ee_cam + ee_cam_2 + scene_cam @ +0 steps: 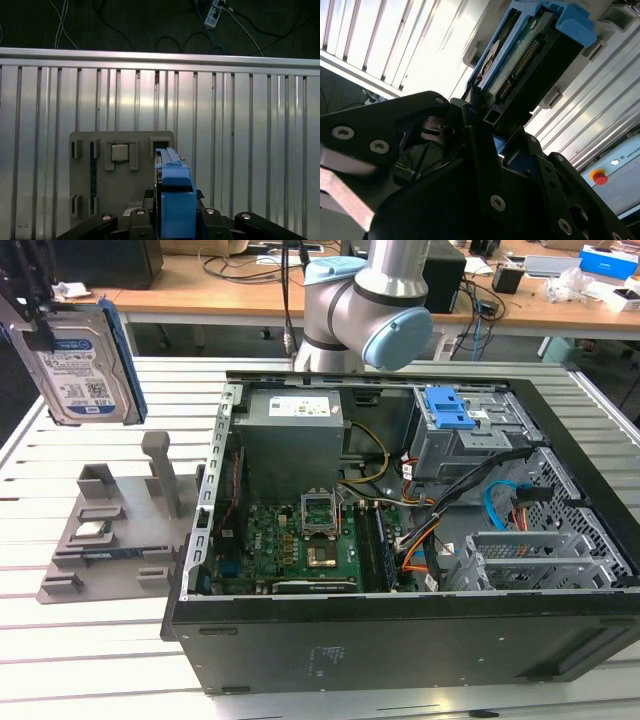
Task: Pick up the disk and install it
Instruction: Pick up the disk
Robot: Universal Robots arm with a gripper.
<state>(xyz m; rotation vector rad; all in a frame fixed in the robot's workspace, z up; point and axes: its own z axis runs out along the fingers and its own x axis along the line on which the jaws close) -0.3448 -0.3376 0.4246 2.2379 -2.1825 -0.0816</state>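
The disk (pixel 85 365), a silver hard drive with a blue-and-white label in a blue carrier, hangs upright in the air at the exterior view's upper left, above the grey holder (pixel 110 530). My gripper (pixel 38 325) is shut on its upper end. In the first wrist view the disk (pixel 172 192) stands edge-on between my dark fingers (pixel 137 220), over the holder (pixel 122 165) far below. In the second wrist view the disk's (pixel 520 55) connector side shows beyond the gripper body.
An open computer case (pixel 400 540) lies on the slatted table (pixel 100 660) to the exterior view's right of the holder. Inside are a grey drive cage with a blue latch (pixel 450 410), a motherboard (pixel 300 540) and cables. A small square chip (pixel 93 531) sits in the holder.
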